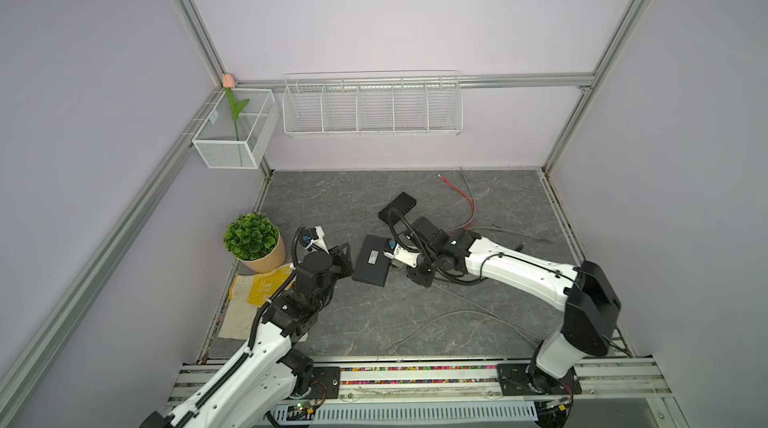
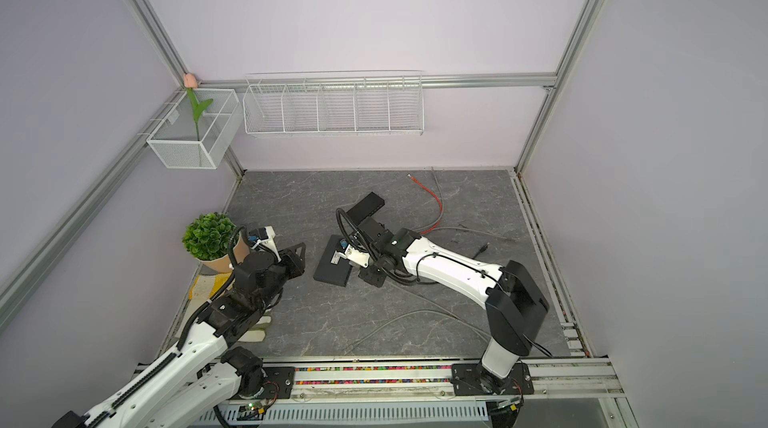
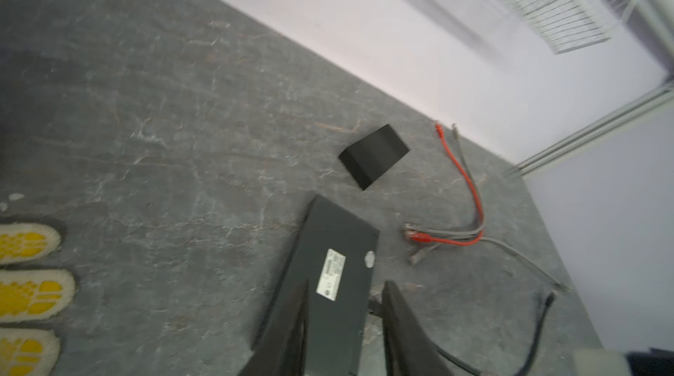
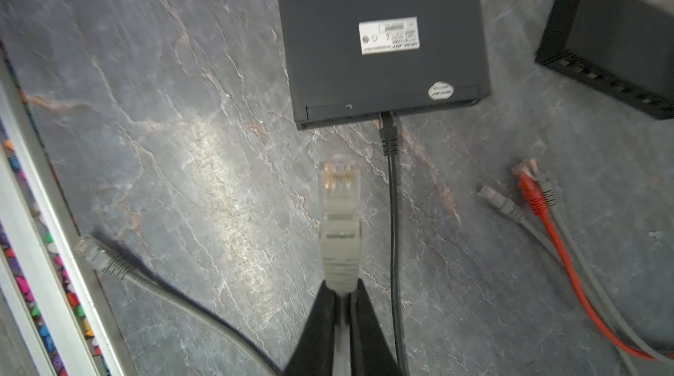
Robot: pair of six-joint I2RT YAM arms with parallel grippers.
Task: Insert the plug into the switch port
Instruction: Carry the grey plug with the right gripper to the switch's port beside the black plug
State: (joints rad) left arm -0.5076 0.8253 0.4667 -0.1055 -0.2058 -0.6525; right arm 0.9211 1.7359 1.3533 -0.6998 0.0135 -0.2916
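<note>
The switch (image 1: 371, 260) is a flat black box with a white label, lying mid-table, also seen in the right wrist view (image 4: 383, 46). A black cable (image 4: 389, 137) sits plugged into its near edge. My right gripper (image 4: 343, 292) is shut on the boot of a grey plug (image 4: 339, 206). The plug's clear tip points at that port edge, a short gap away, beside the black cable. In both top views the right gripper (image 1: 392, 266) (image 2: 353, 266) sits at the switch's right side. My left gripper (image 3: 346, 284) (image 1: 343, 253) is open at the switch's left end, its jaws a short gap clear of the switch (image 3: 328, 246).
A second black box (image 1: 397, 206) (image 4: 612, 49) with ports lies behind the switch. Red cable (image 1: 466, 197) and grey cables with loose plugs (image 4: 499, 202) lie to the right. A grey cable (image 1: 449, 316) loops across the front. A potted plant (image 1: 252, 239) and a glove (image 1: 255, 293) sit at the left.
</note>
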